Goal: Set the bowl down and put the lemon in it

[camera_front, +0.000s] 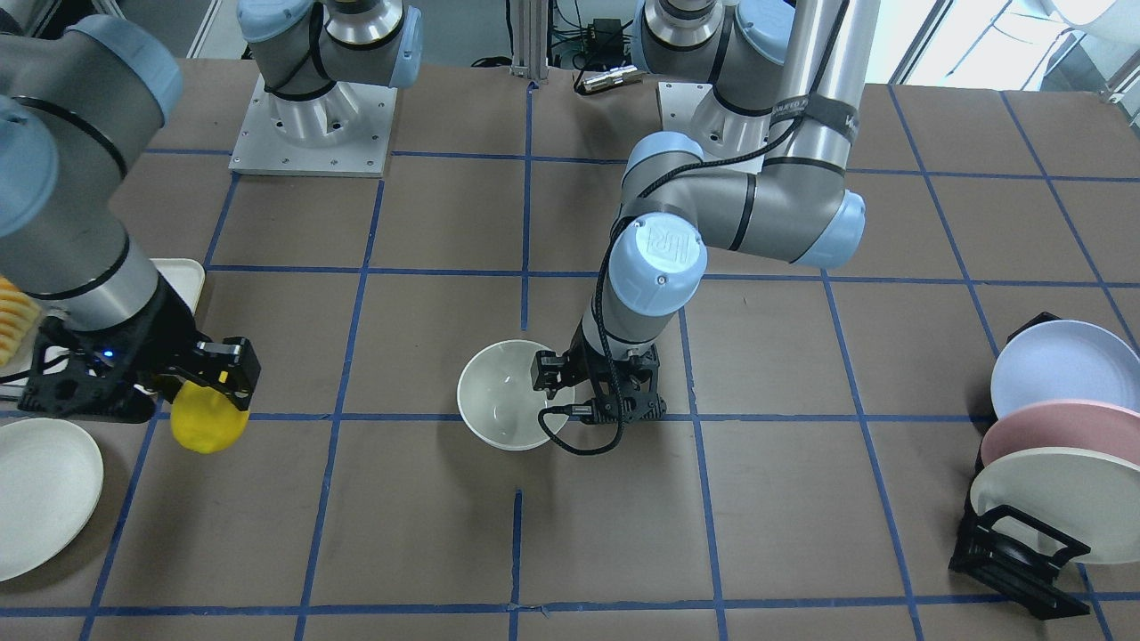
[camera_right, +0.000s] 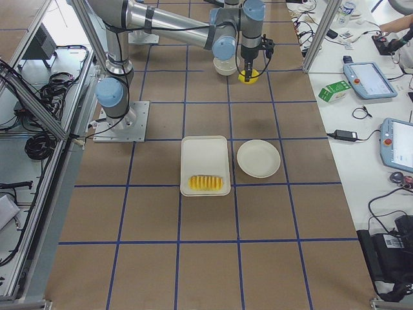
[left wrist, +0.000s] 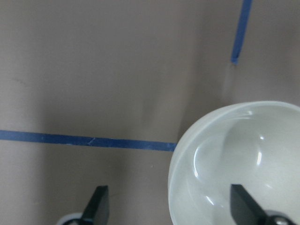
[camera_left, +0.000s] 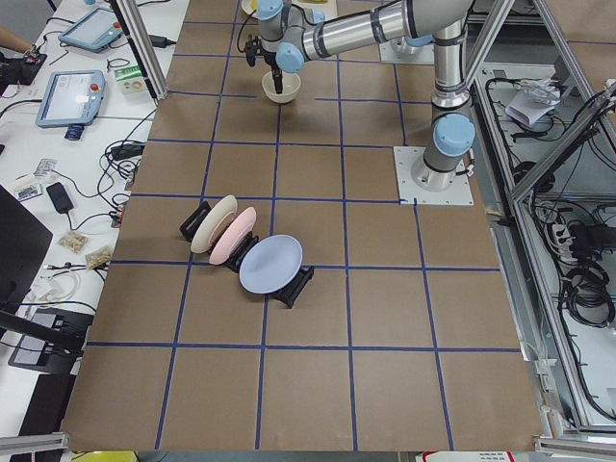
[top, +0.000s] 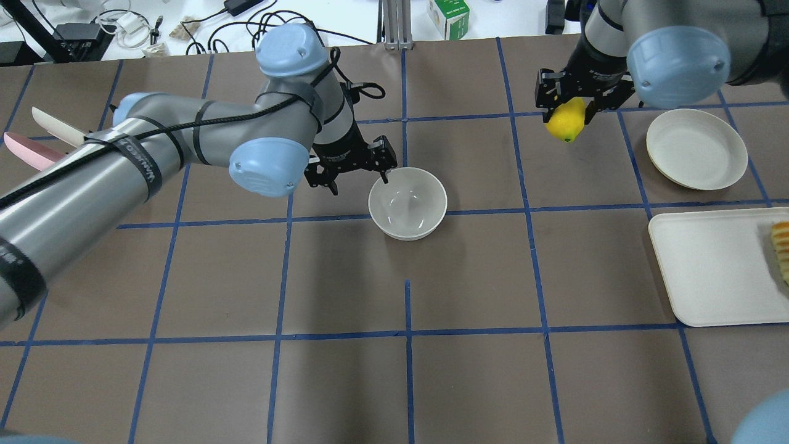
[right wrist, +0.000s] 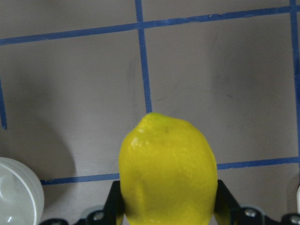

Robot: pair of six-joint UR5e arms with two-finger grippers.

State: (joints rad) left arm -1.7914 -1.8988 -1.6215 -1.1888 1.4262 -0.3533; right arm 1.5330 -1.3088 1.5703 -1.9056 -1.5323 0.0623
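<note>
The bowl (top: 407, 203) stands upright mid-surface (top: 394, 382). The open left tool (top: 357, 169) is above its rim, with neither finger inside. Well apart, the lemon (top: 567, 120) hangs gripped in the right tool (top: 567, 105), its upper end hidden. A tray (top: 709, 271) holds slices (top: 781, 246), cut off at the frame edge.

The table (camera_front: 427, 534) is covered with brown material, and blue tape lines (camera_front: 356, 417) divide it into squares. Along one long side stands a white bench (top: 499, 18) with black cables (top: 265, 21), a small green box (top: 449, 15) and tablets (camera_right: 364, 79) with blue frames. Silver metal posts (camera_left: 141, 48) stand at the table's edges, and strong daylight enters through a window (camera_front: 989, 36) at the upper right of the front-facing view.
</note>
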